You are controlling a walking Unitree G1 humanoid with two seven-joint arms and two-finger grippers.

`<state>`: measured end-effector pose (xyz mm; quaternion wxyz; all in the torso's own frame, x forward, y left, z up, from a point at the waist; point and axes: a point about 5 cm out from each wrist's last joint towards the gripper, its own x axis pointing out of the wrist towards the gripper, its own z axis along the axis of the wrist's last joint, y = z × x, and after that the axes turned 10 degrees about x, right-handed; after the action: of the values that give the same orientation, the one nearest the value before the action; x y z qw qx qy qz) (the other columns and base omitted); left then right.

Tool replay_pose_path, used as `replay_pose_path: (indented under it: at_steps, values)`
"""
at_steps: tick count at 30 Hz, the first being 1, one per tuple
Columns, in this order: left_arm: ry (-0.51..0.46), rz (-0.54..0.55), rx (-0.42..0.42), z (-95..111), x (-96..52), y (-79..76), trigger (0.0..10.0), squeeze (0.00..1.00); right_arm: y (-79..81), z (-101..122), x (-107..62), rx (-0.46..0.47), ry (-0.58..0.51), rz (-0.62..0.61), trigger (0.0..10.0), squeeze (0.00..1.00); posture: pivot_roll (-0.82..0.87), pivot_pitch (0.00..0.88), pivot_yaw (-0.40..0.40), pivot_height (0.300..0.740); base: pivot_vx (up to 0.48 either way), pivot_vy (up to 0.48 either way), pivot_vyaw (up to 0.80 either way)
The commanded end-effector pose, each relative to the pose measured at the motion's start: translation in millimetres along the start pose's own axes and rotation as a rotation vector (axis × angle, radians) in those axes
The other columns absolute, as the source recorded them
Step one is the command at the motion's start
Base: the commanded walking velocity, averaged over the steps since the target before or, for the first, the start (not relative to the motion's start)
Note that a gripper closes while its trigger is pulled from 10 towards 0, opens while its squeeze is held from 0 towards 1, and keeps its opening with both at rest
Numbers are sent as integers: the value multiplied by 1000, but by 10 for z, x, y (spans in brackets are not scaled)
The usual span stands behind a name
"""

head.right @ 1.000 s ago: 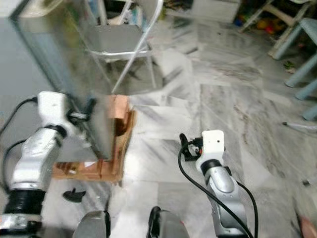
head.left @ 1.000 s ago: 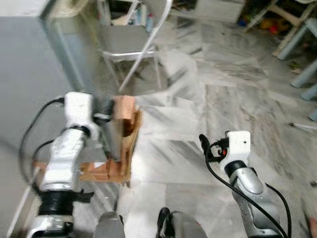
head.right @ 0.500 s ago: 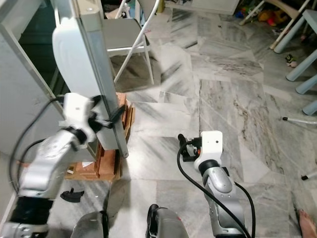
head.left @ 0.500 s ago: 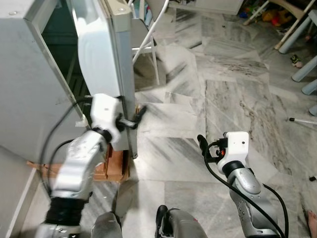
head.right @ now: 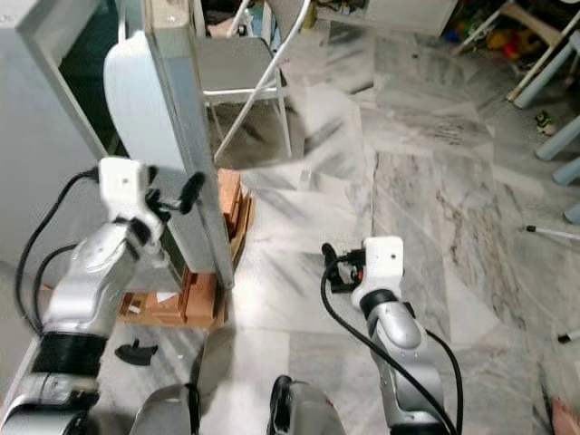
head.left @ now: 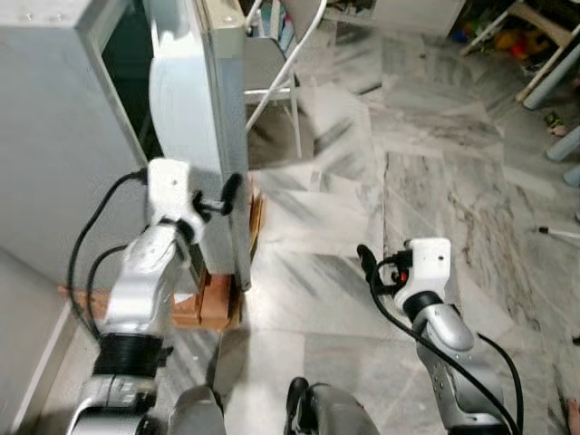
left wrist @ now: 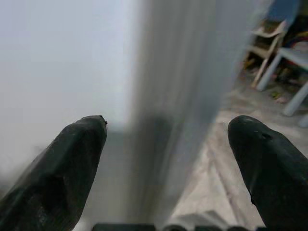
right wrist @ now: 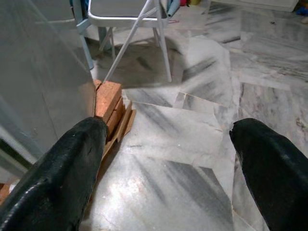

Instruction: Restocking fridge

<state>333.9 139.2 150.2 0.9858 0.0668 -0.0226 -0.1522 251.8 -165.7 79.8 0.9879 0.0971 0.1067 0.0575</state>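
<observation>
Nearest the camera, the right gripper [right wrist: 166,144] hung low over the marble floor [head.left: 435,181] doing nothing, fingers [right wrist: 62,173] spread wide with only tiles between them. Off to the robot's left, some wooden blocks [head.right: 195,294] sat on the floor under the fridge [head.left: 54,136], right at the foot of the door [head.right: 186,154]. A bit higher up, the left gripper [head.left: 217,195] was at the free edge of that door, which stood partly open. In the wrist view its fingers [left wrist: 62,163] were wide apart, with the door's grey edge running up between them, one finger toward the pale inner face and the other toward the room side, but I couldn't tell if either was actually touching the door. The white inner liner [head.left: 181,100] of the door faced the dark inside of the fridge, and I couldn't make out anything in there. Past the door stood a folding chair [head.right: 240,68] with a grey seat and white legs, just behind the fridge. Way at the back there was some pale blue furniture [head.left: 553,82] and a bit of clutter, too blurry to name.
</observation>
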Motion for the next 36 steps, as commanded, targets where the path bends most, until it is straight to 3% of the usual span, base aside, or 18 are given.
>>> replay_pose_path:
  at_steps: [1, 9, 11, 12, 13, 14, 15, 16, 17, 18, 20, 22, 25, 29, 30, 31, 32, 36]
  values:
    - [10, 3, 21, -25, 55, -4, 10000, 0, -21, -12, -2, -11, 6, -7, 10000, 0, 82, 117, -83, 740, 0, 0, 0]
    - [13, 49, 46, -4, 236, 16, 10000, 0, -39, -5, -8, -11, -7, -27, 10000, 0, 71, 106, -75, 740, 0, 0, 0]
    - [-18, -62, 71, 92, 345, -251, 10000, 0, -44, -9, 0, -12, -7, -29, 10000, 0, 79, 101, -81, 740, 0, 0, 0]
    - [-18, -62, 71, 92, 345, -251, 10000, 0, -44, -9, 0, -12, -7, -29, 10000, 0, 79, 101, -81, 740, 0, 0, 0]
    - [-60, -220, 66, 197, 355, -576, 10000, 0, -43, -12, 8, -13, -5, -25, 10000, 0, 88, 98, -85, 740, 0, 0, 0]
    - [-60, -220, 66, 197, 355, -576, 10000, 0, -43, -12, 8, -13, -5, -25, 10000, 0, 88, 98, -85, 740, 0, 0, 0]
    - [-129, -439, 26, 385, 293, -1058, 10000, 0, -37, -20, 21, -9, 2, -15, 10000, 0, 94, 97, -86, 740, 0, 0, 0]
    - [-129, -439, 26, 385, 293, -1058, 10000, 0, -37, -20, 21, -9, 2, -15, 10000, 0, 94, 97, -86, 740, 0, 0, 0]
    - [-200, -608, -7, 572, 187, -1450, 10000, 0, -24, -34, 35, -3, 12, -4, 10000, 0, 92, 95, -86, 740, 0, 0, 0]
    - [-247, -706, -27, 695, 99, -1672, 10000, 0, -12, -43, 45, 2, 19, 4, 10000, 0, 89, 93, -85, 740, 0, 0, 0]
    - [-289, -766, -74, 843, 59, -1838, 10000, 0, 9, -53, 57, 8, 25, 10, 10000, 0, 80, 91, -79, 740, 0, 0, 0]
    - [-297, -760, -97, 882, 96, -1820, 10000, 0, 14, -53, 56, 14, 22, 7, 10000, 0, 79, 90, -75, 740, 0, 0, 0]
    - [-270, -684, -97, 789, 200, -1631, 10000, 0, 4, -57, 51, 25, 22, 0, 10000, 0, 83, 92, -75, 740, 0, 0, 0]
    - [-193, -502, -34, 482, 234, -1148, 10000, 0, -1, -83, 60, 33, 35, 2, 10000, 0, 88, 95, -73, 740, 0, 0, 0]
    - [-193, -502, -34, 482, 234, -1148, 10000, 0, -1, -83, 60, 33, 35, 2, 10000, 0, 88, 95, -73, 740, 0, 0, 0]
    - [-166, -476, -8, 390, 189, -1022, 10000, 0, -3, -82, 59, 32, 34, 1, 10000, 0, 94, 98, -75, 740, 0, 0, 0]
    - [-123, -409, 47, 210, 66, -771, 10000, 0, 1, -62, 56, 22, 23, 0, 10000, 0, 99, 102, -75, 740, 0, 0, 0]
    - [-80, -327, 57, 62, -72, -553, 10000, 0, 10, -37, 56, 6, 9, 4, 10000, 0, 104, 105, -76, 740, 135, 0, 0]
